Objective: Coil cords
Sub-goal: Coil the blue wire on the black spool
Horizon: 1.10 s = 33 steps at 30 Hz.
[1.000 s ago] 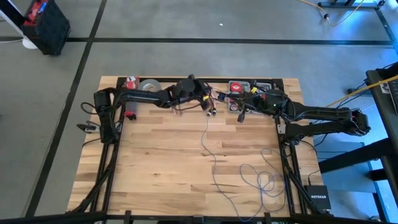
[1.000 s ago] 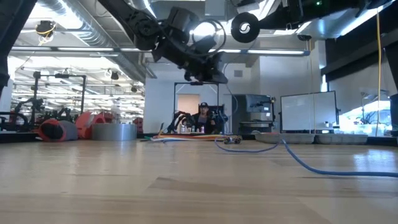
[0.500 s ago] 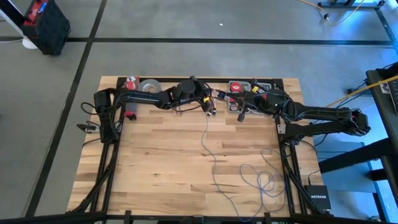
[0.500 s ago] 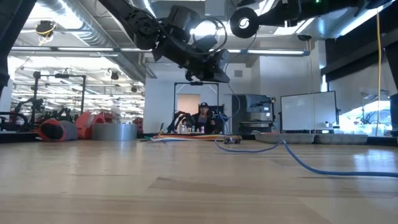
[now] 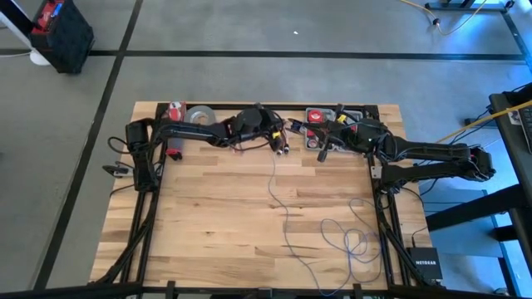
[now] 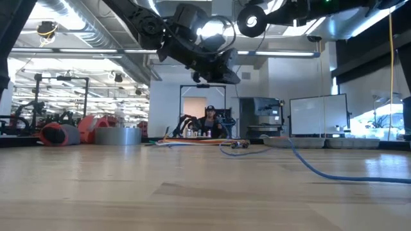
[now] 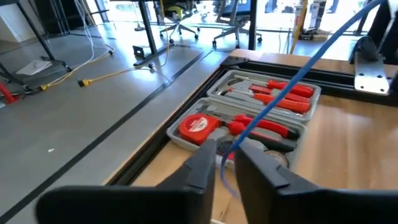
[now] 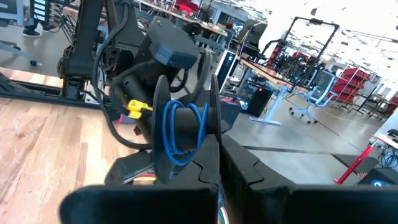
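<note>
The thin blue cord [image 5: 278,191] runs from my left gripper [image 5: 281,131] at the table's far edge toward the near edge. It ends in loose loops [image 5: 353,241] lying on the wood near the right. In the left wrist view the cord [image 7: 280,93] passes between my left fingers, above the tool case [image 7: 249,118]. My right gripper [image 8: 221,155] is shut on a black spool [image 8: 180,124] wound with several turns of blue cord. It holds the spool up in the air beside the left gripper, and the spool also shows in the low view [image 6: 250,22]. My left gripper has the cord [image 7: 231,142] between its two fingertips, which stand close together with the cord running through. From there the cord rises straight and taut toward the spool. My right gripper holds the spool by one black flange [image 8: 211,134], pinched between the two fingers. The spool is lifted clear of the table.
An open tool case [image 5: 332,116] with red tools sits at the far edge under my right gripper. A short bundle of orange and red cables with metal tips [image 5: 278,148] lies beside it. A grey tape roll [image 5: 199,114] sits far left. Bare wood lies in the table's middle.
My left gripper has edged a little, with the cord still between its fingers. The cord's slack on the table near the far edge has shifted slightly.
</note>
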### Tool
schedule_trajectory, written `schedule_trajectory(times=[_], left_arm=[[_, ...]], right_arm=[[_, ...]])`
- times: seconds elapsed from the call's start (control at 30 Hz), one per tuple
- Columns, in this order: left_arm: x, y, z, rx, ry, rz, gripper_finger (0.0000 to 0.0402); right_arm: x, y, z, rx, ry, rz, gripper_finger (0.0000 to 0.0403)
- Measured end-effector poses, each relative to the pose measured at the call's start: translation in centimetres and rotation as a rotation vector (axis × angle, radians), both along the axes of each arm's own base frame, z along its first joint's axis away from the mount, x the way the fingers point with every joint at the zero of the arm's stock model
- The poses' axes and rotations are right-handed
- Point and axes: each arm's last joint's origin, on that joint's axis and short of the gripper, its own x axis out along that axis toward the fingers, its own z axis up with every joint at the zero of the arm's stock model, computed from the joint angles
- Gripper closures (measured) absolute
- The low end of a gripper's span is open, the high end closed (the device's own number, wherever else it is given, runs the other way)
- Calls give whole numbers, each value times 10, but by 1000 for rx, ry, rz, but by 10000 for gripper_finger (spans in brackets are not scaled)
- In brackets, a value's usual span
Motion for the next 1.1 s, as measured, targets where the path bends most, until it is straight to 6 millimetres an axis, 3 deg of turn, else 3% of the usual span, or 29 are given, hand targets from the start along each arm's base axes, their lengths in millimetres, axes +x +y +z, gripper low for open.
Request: schedule_trajectory(times=[0.17, 0.33, 0.83, 1.1], left_arm=[[1, -8, 2, 8, 22, -119, 284], [3, -11, 1, 57, 44, -151, 266], [8, -29, 1, 63, 29, -424, 291], [8, -26, 2, 79, 16, -351, 308]], right_arm=[[0, 0, 6, -28, -51, 0, 400], [0, 1, 16, -39, -100, 35, 400], [0, 2, 20, -45, -124, 64, 400], [1, 2, 20, -44, -123, 83, 400]])
